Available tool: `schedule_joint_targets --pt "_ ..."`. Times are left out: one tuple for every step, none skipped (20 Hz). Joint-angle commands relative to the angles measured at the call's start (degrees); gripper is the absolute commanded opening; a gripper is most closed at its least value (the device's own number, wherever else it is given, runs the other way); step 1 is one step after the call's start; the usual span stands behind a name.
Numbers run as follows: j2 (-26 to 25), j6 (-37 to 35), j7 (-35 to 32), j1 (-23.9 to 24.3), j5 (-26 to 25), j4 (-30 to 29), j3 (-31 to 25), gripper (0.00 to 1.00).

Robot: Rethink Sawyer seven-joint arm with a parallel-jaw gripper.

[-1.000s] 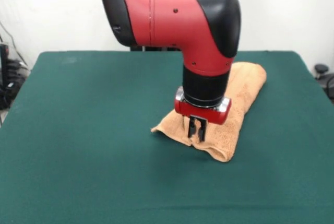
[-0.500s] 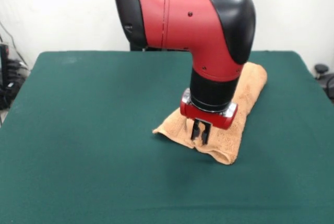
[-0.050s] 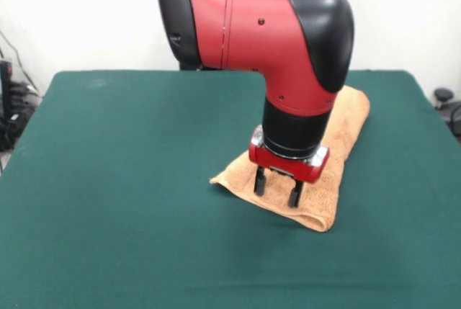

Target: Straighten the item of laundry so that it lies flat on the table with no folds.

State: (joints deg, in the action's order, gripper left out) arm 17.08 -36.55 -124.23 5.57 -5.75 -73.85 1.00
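1. Green felt-like cloth covers the table (image 3: 122, 237), bare along its near side
2. Orange-tan towel (image 3: 337, 179) lies right of the table's middle as a doubled-over strip, its rounded fold at the near end and a loose corner pointing left
3. Just above the towel's near end hangs the gripper (image 3: 276, 188), its two black fingers (image 3: 259, 181) spread apart and holding nothing
4. Farther back, the towel runs behind the red and black arm (image 3: 288, 42) toward the far right edge

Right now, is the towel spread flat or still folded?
Folded. The towel lies as a narrow doubled strip on the table, with a rounded fold along its near edge; the open gripper is over it.
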Motion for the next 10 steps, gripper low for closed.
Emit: schedule_joint_targets --pt "-8.1 9.3 -11.3 -3.4 4.4 1.1 -6.4 1.0" --pt "-8.1 9.4 -11.3 -3.4 4.5 1.1 -6.3 1.0" --pt "-8.0 9.5 -11.2 -3.4 4.5 0.9 -6.3 1.0" --pt "-8.0 9.5 -11.2 -3.4 4.6 0.8 -6.2 1.0" --pt "-8.0 9.3 -11.1 -3.5 4.5 0.7 -6.0 1.0" --pt "-7.9 9.3 -11.0 -3.4 4.7 0.6 -6.1 1.0" --pt "-7.9 9.5 -10.9 -3.4 4.7 0.3 -6.1 1.0" --pt "-7.9 9.7 -10.8 -3.4 4.7 0.0 -6.1 1.0" --pt "-7.9 9.9 -10.5 -3.2 4.7 -0.3 -6.3 1.0" --pt "-7.9 10.0 -10.5 -3.3 4.8 -0.4 -6.3 1.0"
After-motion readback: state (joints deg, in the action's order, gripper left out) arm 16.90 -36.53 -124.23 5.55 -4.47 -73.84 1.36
